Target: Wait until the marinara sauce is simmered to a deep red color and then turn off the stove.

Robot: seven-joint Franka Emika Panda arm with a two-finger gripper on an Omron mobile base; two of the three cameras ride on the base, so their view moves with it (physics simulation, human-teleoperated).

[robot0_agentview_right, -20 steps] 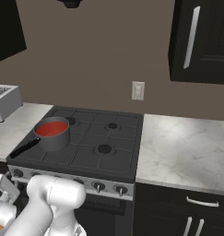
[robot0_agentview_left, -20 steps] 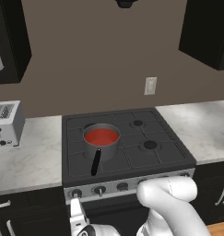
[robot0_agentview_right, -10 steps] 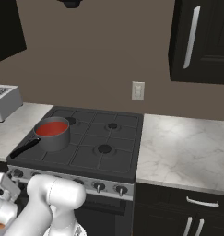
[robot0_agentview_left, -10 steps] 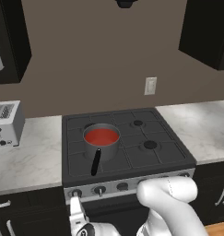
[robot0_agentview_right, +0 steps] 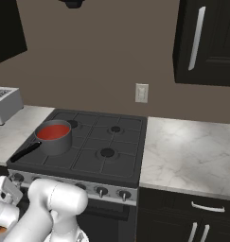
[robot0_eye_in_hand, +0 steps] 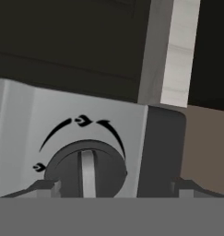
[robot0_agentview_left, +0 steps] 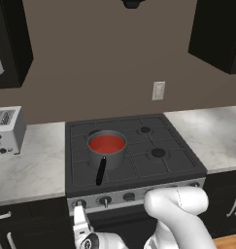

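With the sauce (robot0_agentview_left: 107, 144) red in its pan (robot0_agentview_left: 107, 151) at centre-left of the stove (robot0_agentview_left: 139, 160), I've got the gripper (robot0_eye_in_hand: 115, 186) low at the panel's left end, fingers spread either side of the knob (robot0_eye_in_hand: 85, 168), not yet pinching, ready to turn it off.

Left base view looks down and forward from behind-left; right base view from behind-right. Both share the stove (robot0_agentview_left: 134, 151), saucepan (robot0_agentview_right: 54, 137), surface (robot0_agentview_right: 192, 151), and far wall. Hand view sits very near a front-panel knob (robot0_eye_in_hand: 85, 170), facing it.
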